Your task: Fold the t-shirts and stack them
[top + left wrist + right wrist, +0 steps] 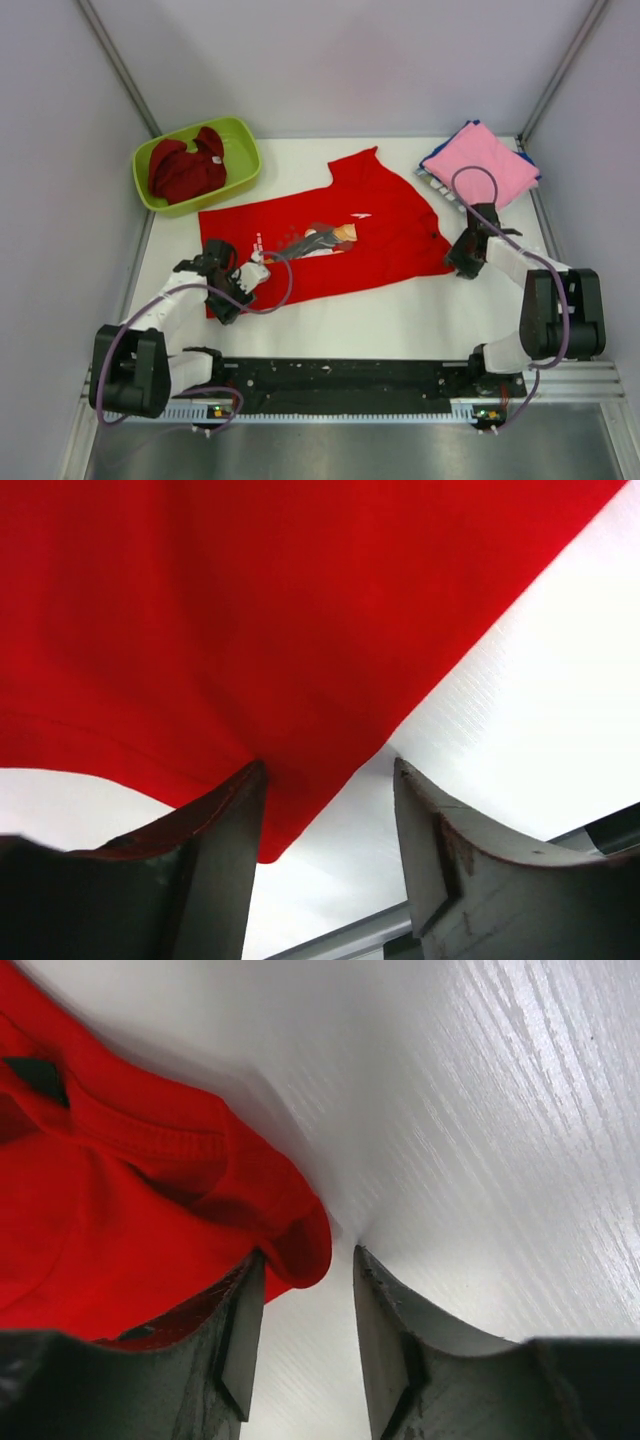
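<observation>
Down on the white table, between pale walls, lies the bright red cloth t-shirt. The left gripper has its fingers apart around the shirt's near left corner, and the right gripper has its fingers apart, just touching its right edge. Both arms bend low, reaching in toward the shirt.

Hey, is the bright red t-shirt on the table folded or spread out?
Partly folded. The bright red t-shirt lies flat on the table, chest print facing up, one sleeve and the collar showing, the near side folded over part of the print.
</observation>
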`<state>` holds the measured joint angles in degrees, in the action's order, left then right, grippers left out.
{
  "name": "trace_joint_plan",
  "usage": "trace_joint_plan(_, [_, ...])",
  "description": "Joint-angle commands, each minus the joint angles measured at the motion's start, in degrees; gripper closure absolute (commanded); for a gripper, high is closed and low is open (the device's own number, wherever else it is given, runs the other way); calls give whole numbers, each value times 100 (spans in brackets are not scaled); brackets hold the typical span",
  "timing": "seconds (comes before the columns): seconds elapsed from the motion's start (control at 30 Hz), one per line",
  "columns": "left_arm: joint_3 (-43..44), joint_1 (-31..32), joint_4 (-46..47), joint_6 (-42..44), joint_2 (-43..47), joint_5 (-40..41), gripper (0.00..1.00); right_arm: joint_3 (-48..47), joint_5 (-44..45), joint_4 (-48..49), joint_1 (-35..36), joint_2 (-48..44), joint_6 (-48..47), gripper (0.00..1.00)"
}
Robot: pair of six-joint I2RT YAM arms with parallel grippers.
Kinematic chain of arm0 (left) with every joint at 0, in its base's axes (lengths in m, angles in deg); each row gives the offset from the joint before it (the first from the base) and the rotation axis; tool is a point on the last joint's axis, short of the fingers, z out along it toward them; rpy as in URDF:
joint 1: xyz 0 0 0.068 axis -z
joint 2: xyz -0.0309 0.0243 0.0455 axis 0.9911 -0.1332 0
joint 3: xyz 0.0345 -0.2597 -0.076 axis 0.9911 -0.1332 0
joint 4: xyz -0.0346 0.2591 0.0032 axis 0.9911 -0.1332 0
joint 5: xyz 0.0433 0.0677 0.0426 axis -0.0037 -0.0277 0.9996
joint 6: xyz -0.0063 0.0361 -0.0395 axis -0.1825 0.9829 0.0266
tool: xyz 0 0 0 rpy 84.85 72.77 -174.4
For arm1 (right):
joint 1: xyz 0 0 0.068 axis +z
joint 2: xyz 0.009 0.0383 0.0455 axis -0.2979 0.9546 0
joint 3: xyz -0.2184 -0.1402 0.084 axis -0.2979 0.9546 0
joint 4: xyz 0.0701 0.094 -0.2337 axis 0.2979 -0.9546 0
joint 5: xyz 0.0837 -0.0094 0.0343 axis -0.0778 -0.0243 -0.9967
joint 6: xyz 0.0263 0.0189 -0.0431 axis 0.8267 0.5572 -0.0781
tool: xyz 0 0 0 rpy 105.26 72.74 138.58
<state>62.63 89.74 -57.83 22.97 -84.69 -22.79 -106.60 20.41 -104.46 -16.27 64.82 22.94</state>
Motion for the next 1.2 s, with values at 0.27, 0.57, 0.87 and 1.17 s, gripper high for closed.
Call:
trace_joint_plan(0.27, [-140,7,233,-57,151,243,100,448,-644,684,-1125,-136,57,100])
trace_joint_plan(0.57, [316,16,-1322,330,424,-328,100,791,-865,-676,-1222,-1638,328,100])
trace_joint_plan(0.87, [906,51,-2765,699,671,-557,100,844,-610,-2427,-1222,-3309,1031,100])
trace_joint_plan(1.17, [1055,95,-3390,822,785,-627,100,686,-408,-3491,-1222,-3626,1269,100])
